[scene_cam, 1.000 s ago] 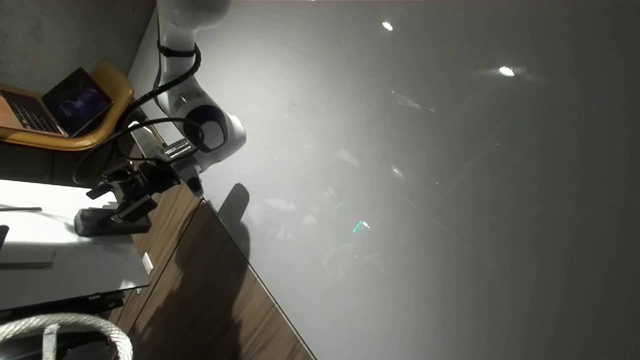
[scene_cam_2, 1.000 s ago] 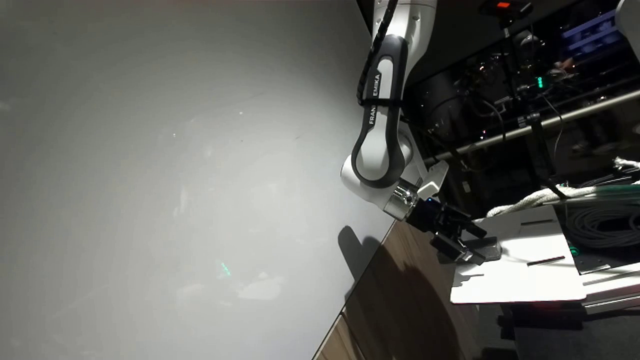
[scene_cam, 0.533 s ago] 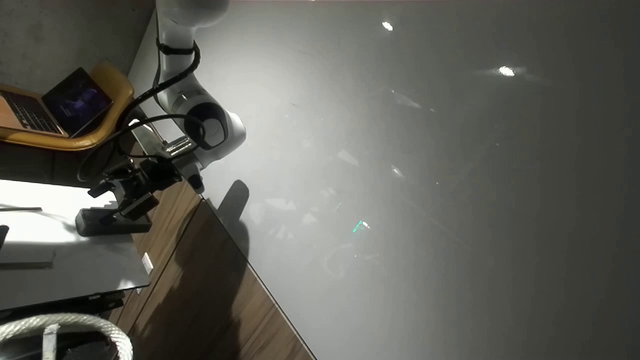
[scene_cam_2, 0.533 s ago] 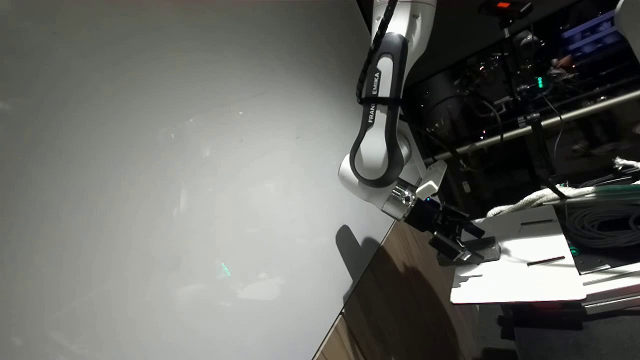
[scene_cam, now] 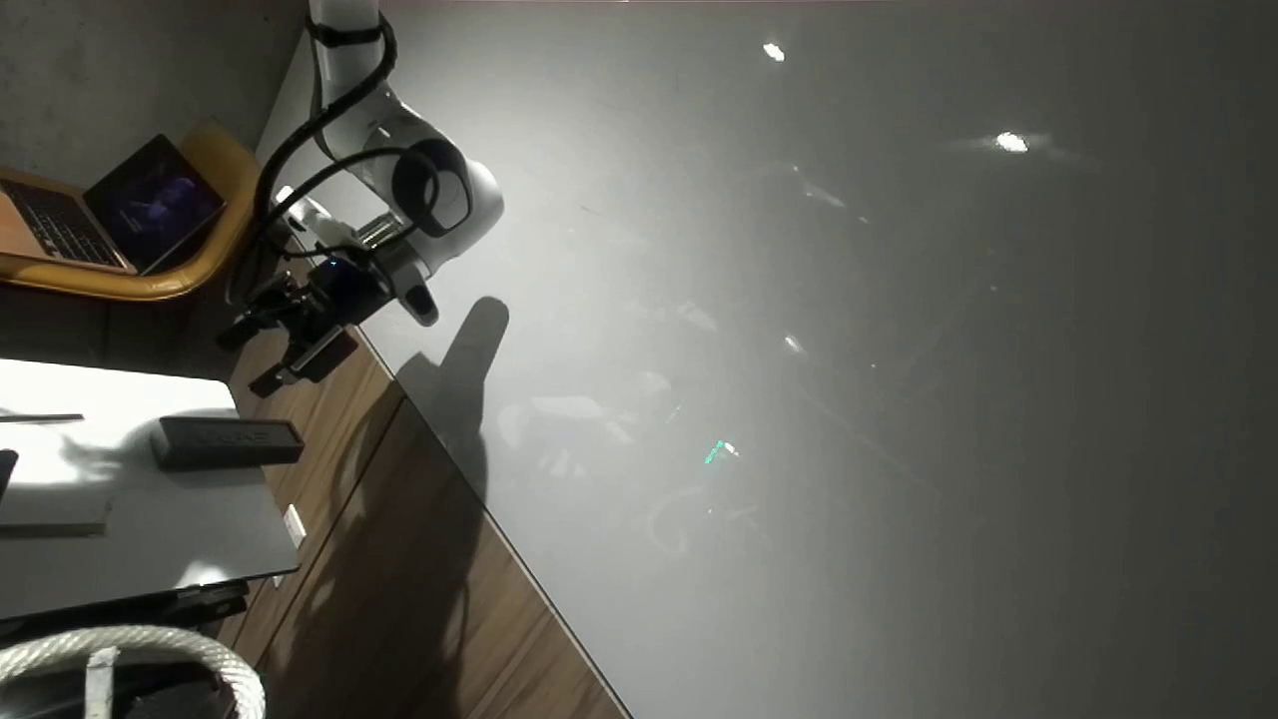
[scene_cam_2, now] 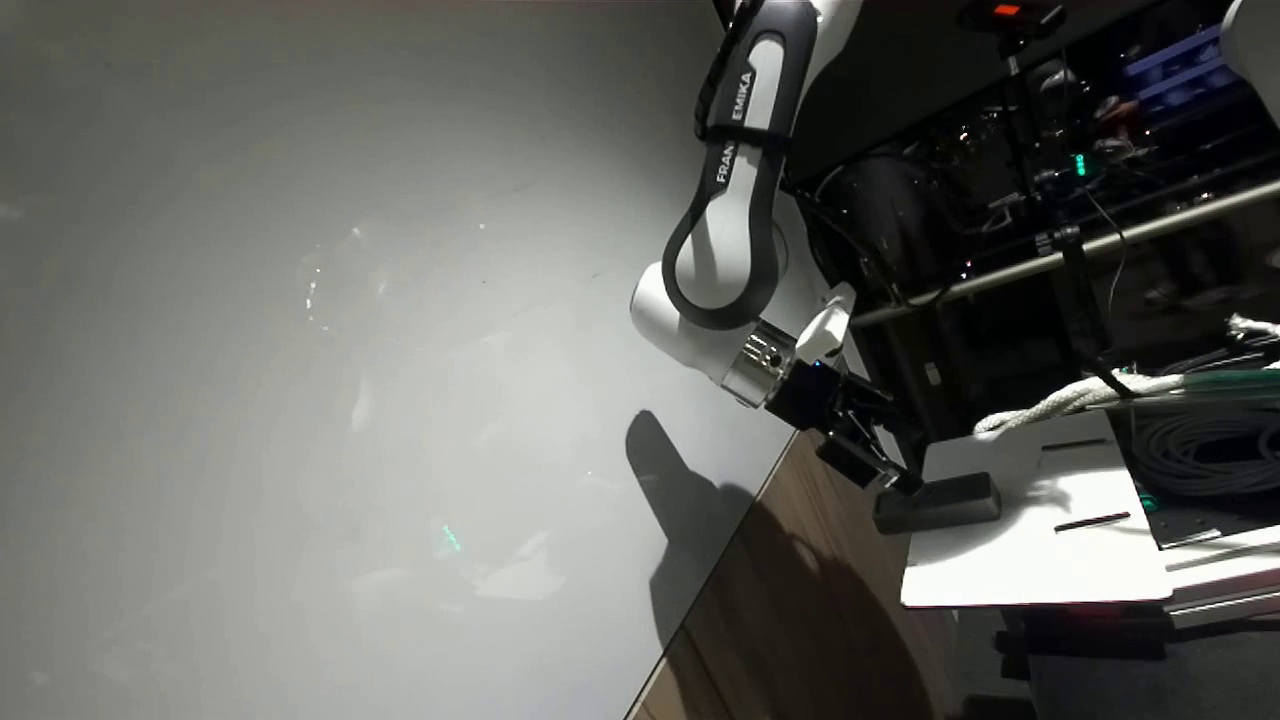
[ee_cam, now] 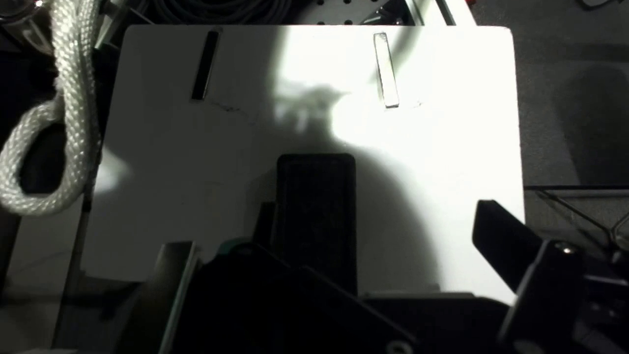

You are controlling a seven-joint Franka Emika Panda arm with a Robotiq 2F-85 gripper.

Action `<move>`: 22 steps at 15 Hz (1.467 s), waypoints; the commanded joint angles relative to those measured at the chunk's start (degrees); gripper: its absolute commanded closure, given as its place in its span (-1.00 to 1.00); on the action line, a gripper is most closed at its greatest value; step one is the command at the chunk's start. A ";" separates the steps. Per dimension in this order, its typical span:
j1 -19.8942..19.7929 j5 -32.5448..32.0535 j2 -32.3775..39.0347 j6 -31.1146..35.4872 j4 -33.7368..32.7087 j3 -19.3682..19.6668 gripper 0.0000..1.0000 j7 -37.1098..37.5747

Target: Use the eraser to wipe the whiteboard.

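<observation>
Across white tabletop point(scene_cam: 150, 394) edge: dark rectangular eraser point(scene_cam: 228, 444), likely light; my black gripper point(scene_cam: 251, 360), spread empty, should pinch long sides.

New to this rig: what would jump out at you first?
The huge grey whiteboard, filling most of both exterior views, with the white-and-black arm seen against it near its edge. Then the dark eraser on the small white tabletop, the open black claw not gripping it. Off at the left of an exterior view, an open laptop on a yellow chair.
</observation>
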State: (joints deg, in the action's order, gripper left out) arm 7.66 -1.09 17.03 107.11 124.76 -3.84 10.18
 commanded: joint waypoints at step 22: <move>3.06 -8.23 -42.49 6.82 9.91 -9.78 -1.00 6.78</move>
State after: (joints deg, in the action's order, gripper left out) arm 9.61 -11.59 -25.43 115.57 137.09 -10.64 16.72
